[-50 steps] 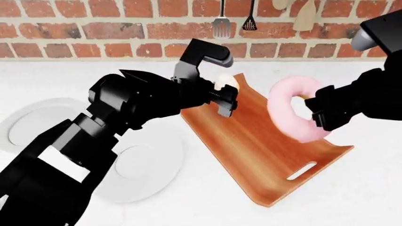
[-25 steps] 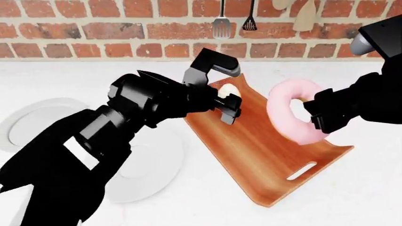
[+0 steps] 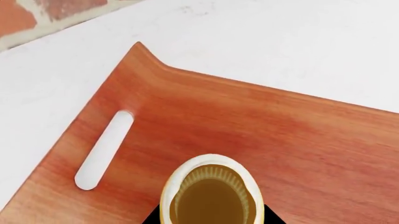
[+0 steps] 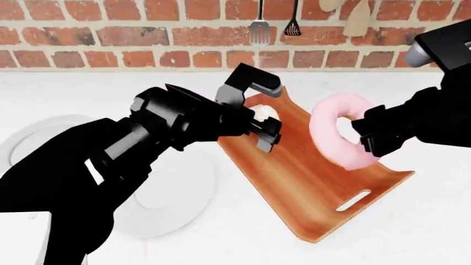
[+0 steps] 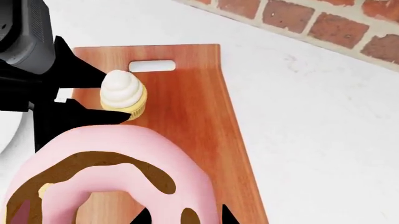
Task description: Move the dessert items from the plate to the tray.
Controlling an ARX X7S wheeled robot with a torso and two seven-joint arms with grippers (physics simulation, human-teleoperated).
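The small yellow cupcake [image 4: 265, 113] with its white frosting swirl [image 5: 122, 88] sits between the fingers of my left gripper [image 4: 266, 126], which is shut on it. It is over the far end of the orange-brown wooden tray [image 4: 309, 176], close to the slot handle [image 3: 104, 149]. I cannot tell whether it touches the wood. The large pink-iced donut [image 4: 335, 138] stands on edge over the tray's right side, and my right gripper [image 4: 368, 137] is shut on its rim [image 5: 106, 158]. The white plate [image 4: 173, 193] lies left of the tray with nothing showing on it.
A second white plate [image 4: 30, 141] lies at the far left, partly behind my left arm. A brick wall [image 4: 147, 33] with hanging utensils [image 4: 259, 27] closes off the back of the white counter. The tray's near slot handle [image 4: 353, 201] points toward me.
My left gripper has carried the cupcake down toward the tray's far end. The donut in my right gripper has shifted slightly left.
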